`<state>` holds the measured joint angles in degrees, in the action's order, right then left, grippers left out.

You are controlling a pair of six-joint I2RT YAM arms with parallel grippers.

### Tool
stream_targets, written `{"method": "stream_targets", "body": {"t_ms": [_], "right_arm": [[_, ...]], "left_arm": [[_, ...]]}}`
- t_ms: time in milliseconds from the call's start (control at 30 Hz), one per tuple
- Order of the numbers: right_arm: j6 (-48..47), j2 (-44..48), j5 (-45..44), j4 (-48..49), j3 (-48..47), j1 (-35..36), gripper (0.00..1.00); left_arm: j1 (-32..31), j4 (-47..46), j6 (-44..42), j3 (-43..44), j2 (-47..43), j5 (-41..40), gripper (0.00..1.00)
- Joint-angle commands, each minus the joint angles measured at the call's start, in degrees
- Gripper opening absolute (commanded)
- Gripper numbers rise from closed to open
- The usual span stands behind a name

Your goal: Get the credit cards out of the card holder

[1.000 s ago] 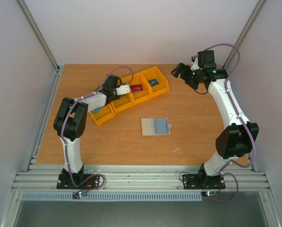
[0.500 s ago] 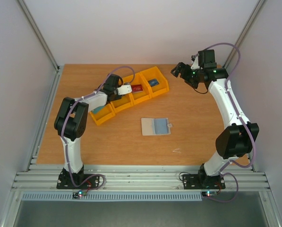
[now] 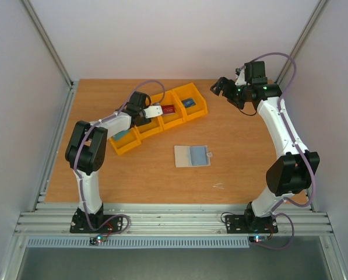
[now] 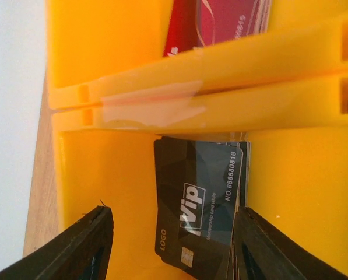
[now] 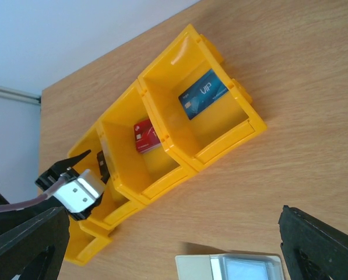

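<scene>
Item: dark card (image 4: 197,192), flat in the second yellow bin (image 4: 115,175) from the left, left gripper (image 4: 172,211) fingers apart around it, gripping nothing (seemingly one card per bin).

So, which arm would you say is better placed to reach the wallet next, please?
Probably the right: the right gripper hangs open and free, while the left gripper is down in a bin.

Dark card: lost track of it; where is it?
Left wrist view: dark card sits in the yellow bin under the left gripper, beside the bin holding the red card.
</scene>
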<state>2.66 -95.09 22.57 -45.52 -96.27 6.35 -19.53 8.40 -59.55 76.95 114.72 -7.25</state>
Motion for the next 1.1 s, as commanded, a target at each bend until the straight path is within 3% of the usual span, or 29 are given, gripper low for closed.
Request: {"method": "stream_targets", "body": {"t_ms": [0, 167, 367, 500, 667, 767, 900, 1067], "right_arm": [[-1.69, 1.14, 0.00, 0.91, -1.20, -0.46, 0.99], [-4.25, 4.34, 4.81, 5.51, 1.33, -1.10, 0.98], [-6.69, 6.66, 8.85, 1.89, 4.49, -0.89, 0.95], [-8.02, 8.54, 4.85, -2.47, 12.36, 3.49, 0.85], [-8.27, 6.12, -1.93, -7.51, 18.93, 10.97, 0.78], [-7.83, 3.12, -3.39, -7.46, 21.16, 15.06, 0.76], [-5.73, -1.25, -4.65, -7.00, 22.79, 16.15, 0.70], [-5.67, -6.53, -6.62, -6.61, 22.54, 16.11, 0.59]], "left_arm": [[0.41, -0.34, 4.06, 1.21, -4.96, 4.69, 0.59], [0.38, -1.79, 12.52, -1.09, -11.65, 13.58, 0.63], [0.16, -1.04, 24.78, -7.63, -23.24, 29.89, 0.64], [-2.65, 0.94, 39.35, -12.93, -30.11, 37.39, 0.64], [-8.93, 1.07, 49.10, -18.88, -32.79, 42.18, 0.64], [-10.69, -3.64, 55.94, -23.15, -31.97, 41.99, 0.66], [-12.16, -10.03, 60.99, -26.91, -27.85, 35.27, 0.65], [-15.23, -16.30, 58.24, -31.60, -22.68, 25.72, 0.57]]}}
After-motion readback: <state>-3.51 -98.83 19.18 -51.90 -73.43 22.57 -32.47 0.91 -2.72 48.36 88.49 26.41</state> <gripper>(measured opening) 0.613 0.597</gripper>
